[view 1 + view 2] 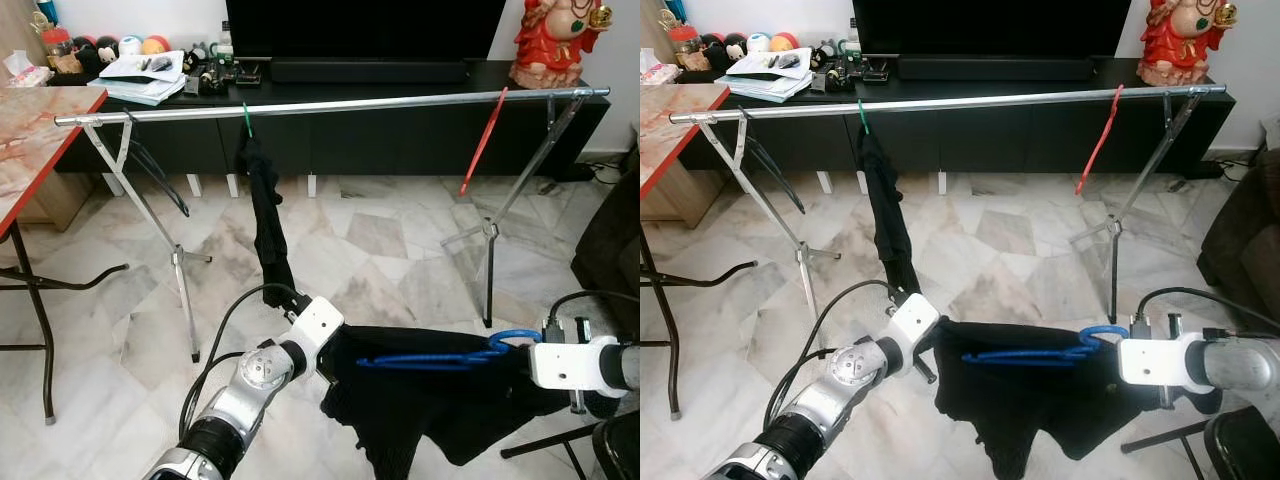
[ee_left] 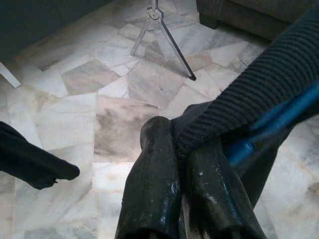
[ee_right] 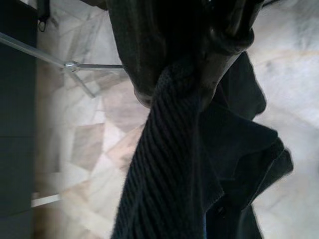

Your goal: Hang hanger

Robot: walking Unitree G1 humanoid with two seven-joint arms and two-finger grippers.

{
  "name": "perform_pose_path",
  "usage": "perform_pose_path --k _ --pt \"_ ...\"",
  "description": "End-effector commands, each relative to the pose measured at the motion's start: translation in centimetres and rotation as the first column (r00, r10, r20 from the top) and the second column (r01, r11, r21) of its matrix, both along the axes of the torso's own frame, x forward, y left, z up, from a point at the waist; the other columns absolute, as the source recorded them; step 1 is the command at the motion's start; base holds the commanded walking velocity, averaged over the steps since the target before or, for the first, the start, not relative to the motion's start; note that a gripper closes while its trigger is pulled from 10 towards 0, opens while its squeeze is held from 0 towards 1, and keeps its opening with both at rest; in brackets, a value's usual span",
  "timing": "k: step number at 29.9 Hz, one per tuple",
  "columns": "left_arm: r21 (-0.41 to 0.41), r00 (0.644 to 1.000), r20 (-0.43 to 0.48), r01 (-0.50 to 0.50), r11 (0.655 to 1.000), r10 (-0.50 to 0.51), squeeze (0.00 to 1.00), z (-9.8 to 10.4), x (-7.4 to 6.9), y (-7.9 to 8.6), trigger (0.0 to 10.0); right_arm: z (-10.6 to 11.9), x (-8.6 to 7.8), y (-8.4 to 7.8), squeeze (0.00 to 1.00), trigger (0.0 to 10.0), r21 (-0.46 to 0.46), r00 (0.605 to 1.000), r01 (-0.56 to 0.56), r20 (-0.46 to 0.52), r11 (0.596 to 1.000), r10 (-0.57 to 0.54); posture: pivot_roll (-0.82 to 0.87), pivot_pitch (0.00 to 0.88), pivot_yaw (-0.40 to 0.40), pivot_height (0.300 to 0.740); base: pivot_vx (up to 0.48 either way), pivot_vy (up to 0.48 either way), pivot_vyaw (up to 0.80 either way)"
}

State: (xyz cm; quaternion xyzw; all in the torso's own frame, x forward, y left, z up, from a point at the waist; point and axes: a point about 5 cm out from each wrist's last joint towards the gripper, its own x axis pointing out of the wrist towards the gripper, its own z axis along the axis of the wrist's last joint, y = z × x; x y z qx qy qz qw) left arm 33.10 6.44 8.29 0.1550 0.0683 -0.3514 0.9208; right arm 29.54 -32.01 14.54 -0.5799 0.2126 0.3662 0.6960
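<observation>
A blue hanger carries a black garment and is held level, low over the floor, between my two grippers. On its left end my left gripper is shut, pinching the garment's ribbed edge beside the blue hanger arm. My right gripper is shut on the ribbed cloth near the hanger's hook. The metal rail runs across ahead, well above and beyond the hanger.
On the rail hang a green hanger with a dark garment, a red hanger and a black hanger. A red-edged table stands left, a dark sofa right, and a TV cabinet behind the rail.
</observation>
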Motion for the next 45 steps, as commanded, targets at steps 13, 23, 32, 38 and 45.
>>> perform_pose_path --k 13,23,32,38,45 --pt "0.208 0.997 -0.064 -0.028 0.978 0.042 0.0 -2.2 -0.7 6.0 0.2 -0.8 0.4 -2.8 0.0 0.0 -0.209 0.951 0.298 0.148 0.931 -0.271 -0.14 0.119 0.022 0.74 0.0 0.0 0.0" --pt "0.083 0.975 -0.162 0.17 0.982 -0.155 0.0 -0.1 -1.4 5.7 2.9 -3.7 0.8 0.8 0.0 0.0 -0.184 0.948 0.304 0.158 0.935 -0.277 -0.13 0.106 0.022 0.74 0.0 0.0 0.0" --pt "-0.068 0.929 -0.157 0.329 0.942 -0.335 0.0 2.9 -2.3 3.1 10.0 -5.5 1.2 7.2 0.0 0.0 0.195 0.955 0.283 0.037 0.939 -0.295 -0.12 0.111 0.019 0.74 0.0 0.0 0.0" --pt "-0.127 0.923 -0.138 0.343 0.931 -0.359 0.0 3.8 -2.6 1.8 10.0 -5.7 0.3 10.7 0.0 0.0 0.363 0.98 0.196 -0.106 0.911 -0.168 -0.12 0.117 0.016 0.74 0.0 0.0 0.0" --pt "-0.072 0.976 -0.095 0.19 0.979 -0.197 0.0 3.9 -1.1 2.4 10.0 -6.4 -1.7 11.1 0.0 0.0 0.31 0.971 0.094 -0.24 0.946 -0.018 -0.12 0.12 0.015 0.74 0.0 0.0 0.0"
